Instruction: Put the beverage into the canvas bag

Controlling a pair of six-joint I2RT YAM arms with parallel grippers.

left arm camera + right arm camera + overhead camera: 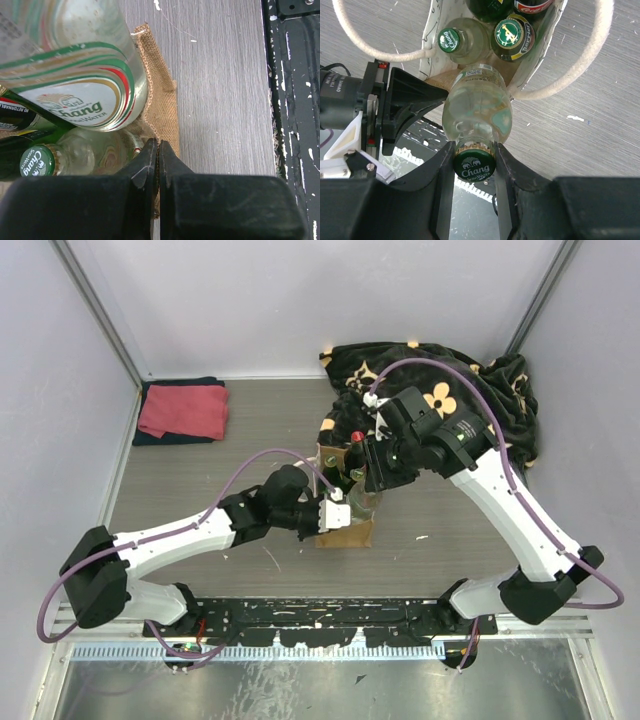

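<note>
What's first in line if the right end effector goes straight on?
Right end effector's held clear glass bottle points into the open tan-brown canvas bag; likely the bag's inside or capped bottles first. Depth unclear.

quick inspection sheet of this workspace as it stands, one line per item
surface: grey wood table, a few white flecks
job's things: canvas bag upright, other bottles inside it; beverage base at the bag's mouth, not yet released
clutter: red towel folded at far left; patterned blanket heaped at far right
pincers: left pincer shut on the bag's rim; right pincer shut on the beverage's cap
cables: purple cables loop over both arms, no snag seen
surroundings: pale enclosure walls; black rail at near edge
</note>
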